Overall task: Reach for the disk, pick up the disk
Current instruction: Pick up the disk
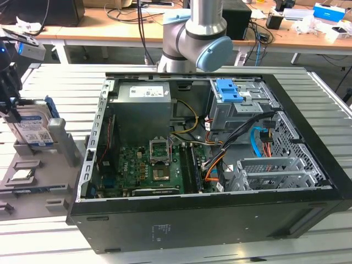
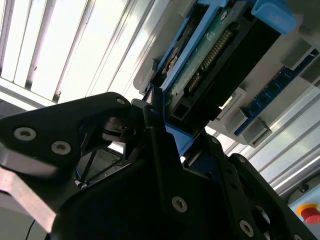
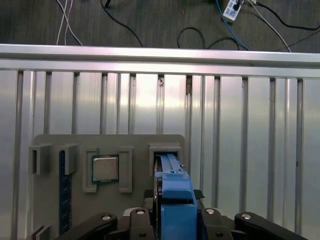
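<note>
Gripper (image 2: 176, 134) clamped on disk (image 2: 215, 65), one finger (image 2: 154, 117) each side of blue rail. Disk upright in slot of gray holder (image 3: 135, 142), beside chip (image 3: 105, 168). In exterior view, holder sits at view's left of PC case (image 1: 181, 220)

A: Where's the arm (image 1: 184, 36) right now?
B: Fat grey joint with a pale blue cap (image 1: 214, 52), high in the middle of the exterior view, silver tube (image 1: 206, 8) climbing out of frame.
A: And the end effector (image 1: 9, 104)?
B: Far over at the exterior view's left edge, dark, pointing down. Its black, screw-studded body (image 2: 150, 200) looms in the second wrist view.
</note>
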Robot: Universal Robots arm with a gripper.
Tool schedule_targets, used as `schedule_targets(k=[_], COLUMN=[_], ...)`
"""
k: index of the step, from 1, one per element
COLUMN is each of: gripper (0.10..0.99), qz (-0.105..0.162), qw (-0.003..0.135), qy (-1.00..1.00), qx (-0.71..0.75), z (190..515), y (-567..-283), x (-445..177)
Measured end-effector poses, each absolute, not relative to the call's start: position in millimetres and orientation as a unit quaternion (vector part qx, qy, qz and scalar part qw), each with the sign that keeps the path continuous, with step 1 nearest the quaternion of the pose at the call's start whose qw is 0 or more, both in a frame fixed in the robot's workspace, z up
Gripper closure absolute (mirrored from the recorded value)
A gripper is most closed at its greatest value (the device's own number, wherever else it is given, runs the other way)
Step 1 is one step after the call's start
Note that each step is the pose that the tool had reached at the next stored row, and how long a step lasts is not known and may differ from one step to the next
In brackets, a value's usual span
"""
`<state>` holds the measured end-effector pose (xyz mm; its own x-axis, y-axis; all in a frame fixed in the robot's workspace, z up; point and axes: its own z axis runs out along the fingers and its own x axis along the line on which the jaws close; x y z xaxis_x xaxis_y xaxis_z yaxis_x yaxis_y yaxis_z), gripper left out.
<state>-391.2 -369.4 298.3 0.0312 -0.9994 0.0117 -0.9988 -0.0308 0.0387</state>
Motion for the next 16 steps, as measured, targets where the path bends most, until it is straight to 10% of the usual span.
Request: schedule_targets(k=[16], gripper=[0.718], qz=[-0.009], qw=[0.018], qy=[-0.696], qx=[0.718], z=[338.4], y=[-369.3], x=[-389.4])
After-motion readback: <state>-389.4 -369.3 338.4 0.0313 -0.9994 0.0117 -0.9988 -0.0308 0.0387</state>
